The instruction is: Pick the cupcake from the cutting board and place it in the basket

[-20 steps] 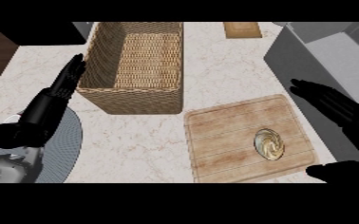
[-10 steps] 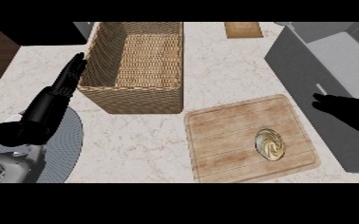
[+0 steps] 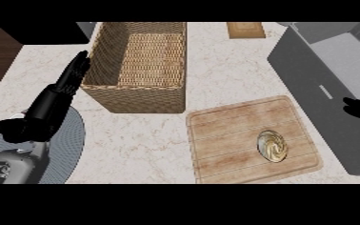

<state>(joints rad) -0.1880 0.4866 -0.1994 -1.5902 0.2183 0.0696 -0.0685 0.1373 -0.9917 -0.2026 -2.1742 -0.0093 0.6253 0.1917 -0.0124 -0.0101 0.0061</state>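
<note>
The cupcake (image 3: 273,146), with swirled cream frosting, sits on the right part of the wooden cutting board (image 3: 232,138) at the lower right. A woven wicker basket (image 3: 141,66) stands up and to the left of the board. My left hand (image 3: 70,78) is open with straight fingers pointing up, just beside the basket's left wall. Only the fingertips of my right hand (image 3: 351,106) show at the right edge, well above and right of the cupcake.
A dark grey appliance (image 3: 320,86) runs along the right side next to the board. A small wooden block (image 3: 245,29) lies at the back. A grey round mat (image 3: 67,148) lies at the lower left under my left forearm.
My right hand has drawn back to the right, from above the board's far corner to almost out of view. The left hand has barely moved.
</note>
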